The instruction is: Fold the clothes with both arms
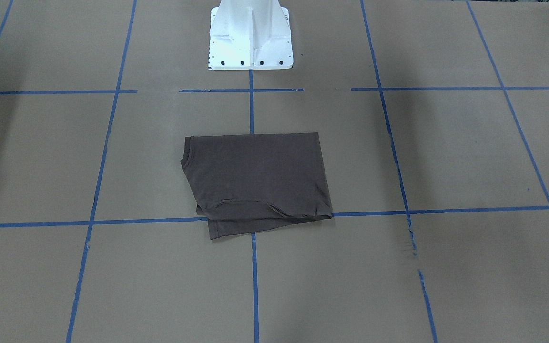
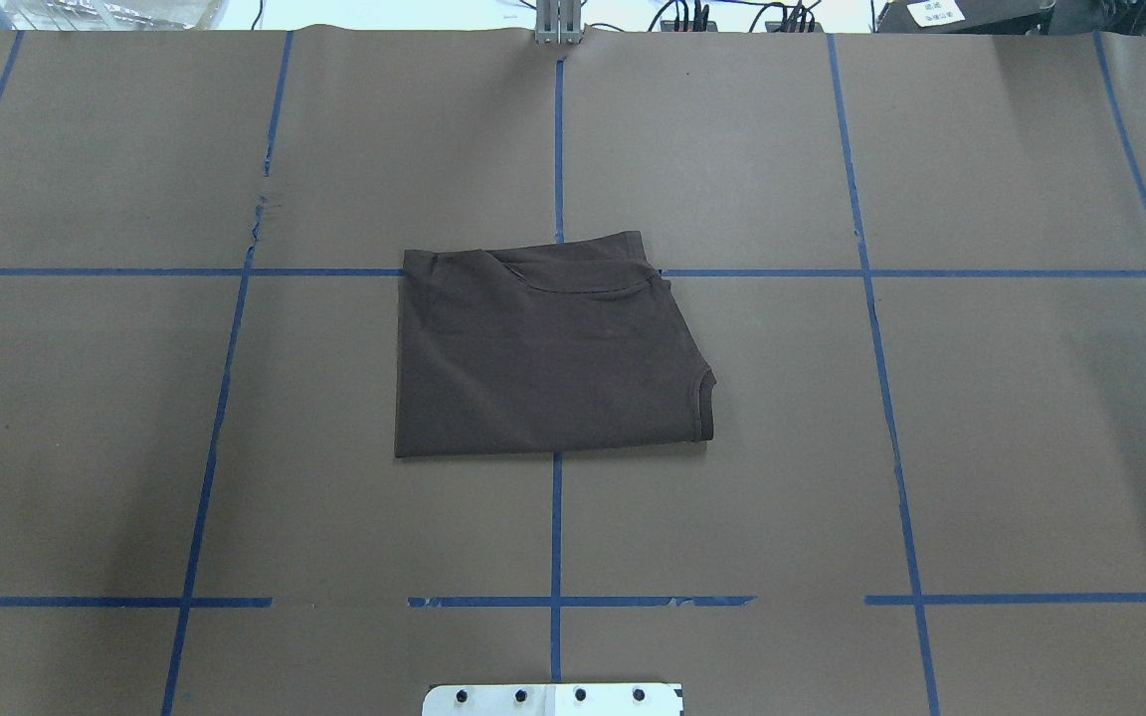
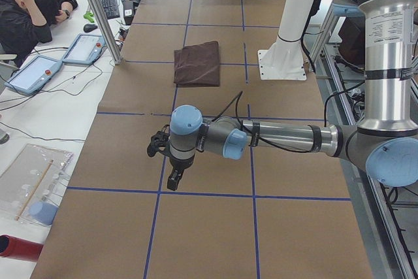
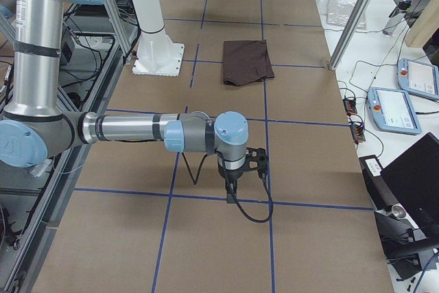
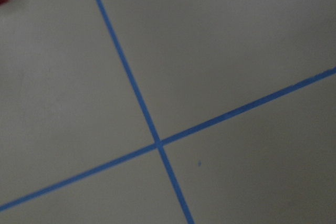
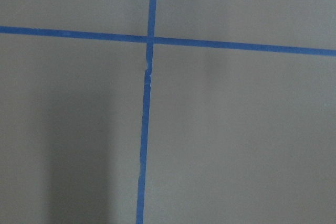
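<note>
Shirt (image 2: pixel 548 348) is lying folded into a rough rectangle at centre frame in the overhead view. It's sitting flat on the paper-covered table (image 2: pixel 86 447), straddling the vertical centre line of the blue tape (image 2: pixel 556 527) grid, upper edge overlapping the horizontal line there. Collar edge is showing at the right side of the fold, a sleeve hem is running along the top, and a lower layer is sticking out skewed past the top edge. White pedestal (image 2: pixel 553 699) is sitting at bottom centre, well apart from the shirt. Arms are showing only in the side views. In the left side view, left arm (image 3: pixel 287 138) is stretching level across mid frame, left gripper (image 3: pixel 175 180) pointing down over the table near a tape line, shirt well apart at upper centre; can't tell whether the jaws are apart or together. In the right side view, right arm (image 4: pixel 130 128) is reaching level from the left edge, right gripper (image 4: pixel 230 182) hanging over the paper at mid frame, shirt well apart at top centre; jaw state again can't tell. Both wrist cameras are showing mostly paper and tape crossings. Person (image 3: pixel 29 4) in black is sitting at upper left of the left side view, near two pendants (image 3: pixel 85 47).
</note>
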Tool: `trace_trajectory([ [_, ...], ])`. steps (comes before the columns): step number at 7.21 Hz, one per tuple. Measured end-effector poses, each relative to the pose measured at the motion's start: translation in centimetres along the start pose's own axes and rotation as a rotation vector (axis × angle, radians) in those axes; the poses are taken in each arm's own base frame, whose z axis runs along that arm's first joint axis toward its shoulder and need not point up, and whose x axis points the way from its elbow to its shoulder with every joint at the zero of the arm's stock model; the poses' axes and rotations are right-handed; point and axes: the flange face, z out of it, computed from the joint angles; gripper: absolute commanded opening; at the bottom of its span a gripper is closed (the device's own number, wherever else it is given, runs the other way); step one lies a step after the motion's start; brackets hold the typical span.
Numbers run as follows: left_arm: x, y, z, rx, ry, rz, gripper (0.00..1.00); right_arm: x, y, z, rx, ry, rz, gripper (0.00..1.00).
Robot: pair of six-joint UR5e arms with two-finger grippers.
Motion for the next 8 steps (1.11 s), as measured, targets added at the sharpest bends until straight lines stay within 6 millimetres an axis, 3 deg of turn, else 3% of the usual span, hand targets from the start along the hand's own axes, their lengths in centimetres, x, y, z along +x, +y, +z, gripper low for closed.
trace_trajectory([
  [4, -0.7, 4.7, -0.8, -0.111, 0.08, -0.029, 1.0, -1.1, 1.7, 1.0, -0.025, -0.04, 0.041, 1.0],
  [8, -0.5, 5.0, -0.8, -0.122, 0.087, -0.03, 1.0, -2.1, 1.6, 1.5, -0.037, -0.075, 0.025, 1.0],
])
